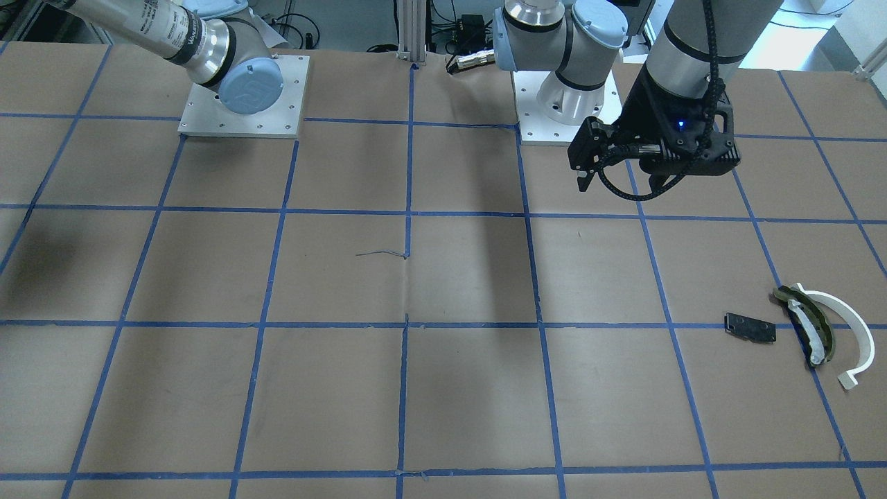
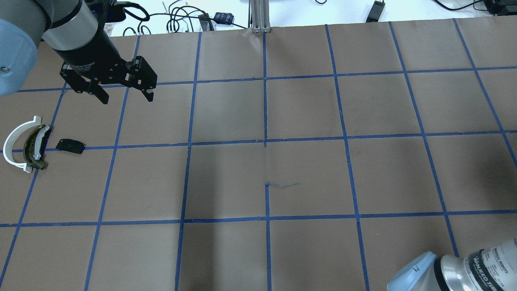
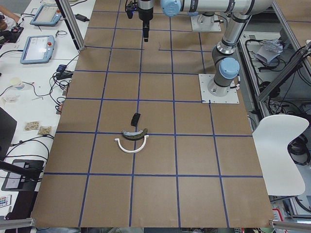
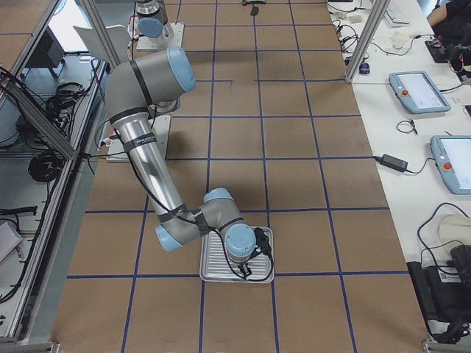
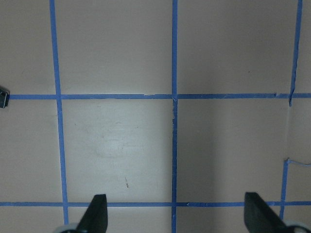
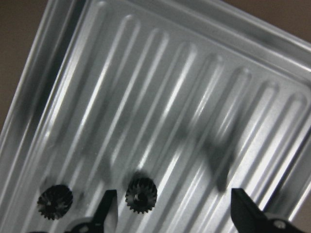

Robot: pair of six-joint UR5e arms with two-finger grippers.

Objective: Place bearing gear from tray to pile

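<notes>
Tray [image 6: 204, 97]: ribbed metal, at the end of the counter [image 2: 307, 169] on the robot's right. Two small black toothed wheels lie on its floor, apart from each other. One bearing gear [image 6: 141, 195] sits just ahead of the right tool [image 6: 175, 216], closer to one fingertip than the other. The second gear [image 6: 55, 201] lies outside the span of the fingers, nearer the tray's rim.

Right tool: over the tray, fingers spread wide, nothing held. The wrist view is blurred, so I cannot tell whether the tips touch the tray floor. In the exterior right view the bent right arm and wrist cover part of the tray and hide both gears.

Pile [image 2: 28, 146]: well apart from the tray, at the counter's opposite end.
- White half-ring [image 2: 6, 147]: farthest from the tray.
- Olive curved piece [image 2: 30, 157]: nested against the ring's inner side, with a pale strip along it.
- Black plate [image 2: 70, 145]: flat on a blue tape line [image 2: 161, 143], on the side towards the tray, just clear of the olive piece.

Left tool [image 2: 126, 97]: well apart from the tray, near the pile but not over it. It is raised above the counter, fingers pointing down and spread wide, gripping nothing. Its wrist view shows brown paper and tape lines below.
</notes>
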